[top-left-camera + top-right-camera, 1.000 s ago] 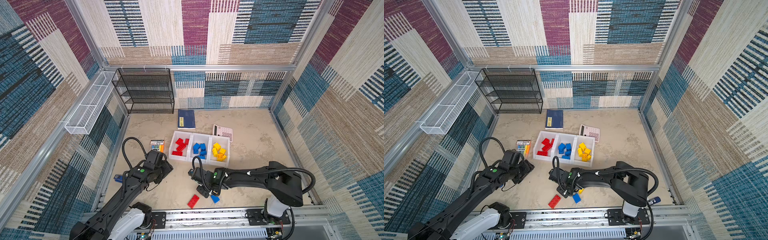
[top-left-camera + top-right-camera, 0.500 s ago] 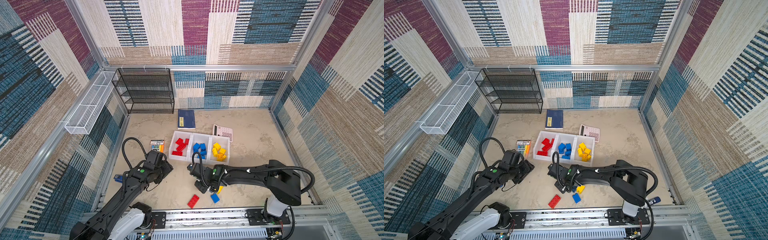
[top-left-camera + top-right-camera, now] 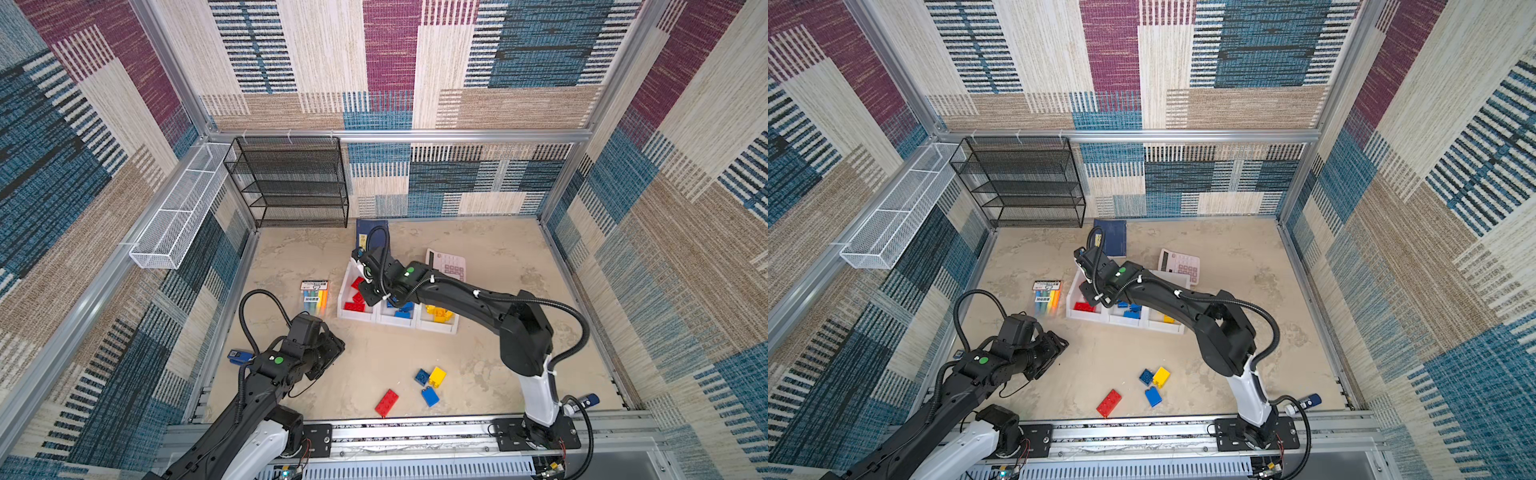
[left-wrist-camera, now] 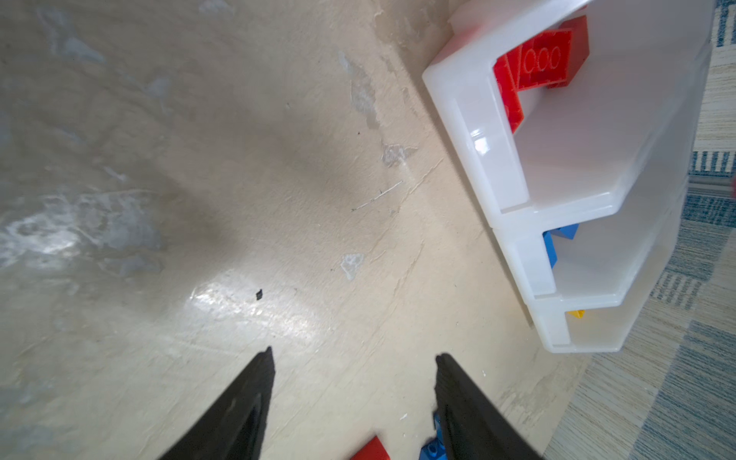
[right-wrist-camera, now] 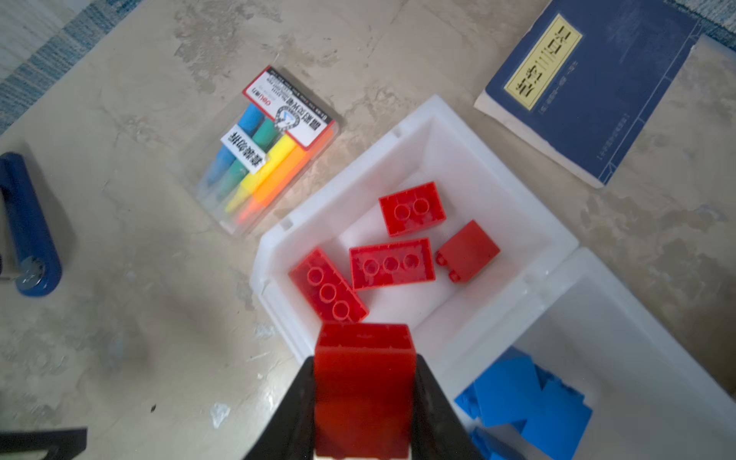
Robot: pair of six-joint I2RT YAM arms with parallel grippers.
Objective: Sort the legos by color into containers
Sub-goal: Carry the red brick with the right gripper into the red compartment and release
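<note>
My right gripper [image 5: 363, 358] is shut on a red lego [image 5: 364, 382] and hangs over the near corner of the leftmost of three joined white containers [image 5: 346, 169]. Several red legos [image 5: 392, 263] lie in that bin. Blue legos [image 5: 517, 398] fill the middle bin and yellow legos [image 3: 438, 311] the right one. In both top views the right gripper [image 3: 370, 291] reaches across the bins [image 3: 397, 322]. Near the front edge lie a red lego [image 3: 387, 402], two blue legos [image 3: 422, 376] [image 3: 429, 396] and a yellow lego [image 3: 437, 376]. My left gripper [image 4: 354, 353] stands open over bare table, left of them.
A marker pack [image 3: 315, 296] lies left of the bins, a blue book [image 3: 371, 232] behind them and a calculator [image 3: 446, 264] at their right rear. A black mesh rack [image 3: 291, 183] and a white wire basket [image 3: 174, 220] stand at the back left. A blue cylinder [image 3: 239, 356] lies by the right arm.
My right gripper has closed on a red lego among the front bricks and carried it up and back over the red bin. The left arm has moved only slightly.
</note>
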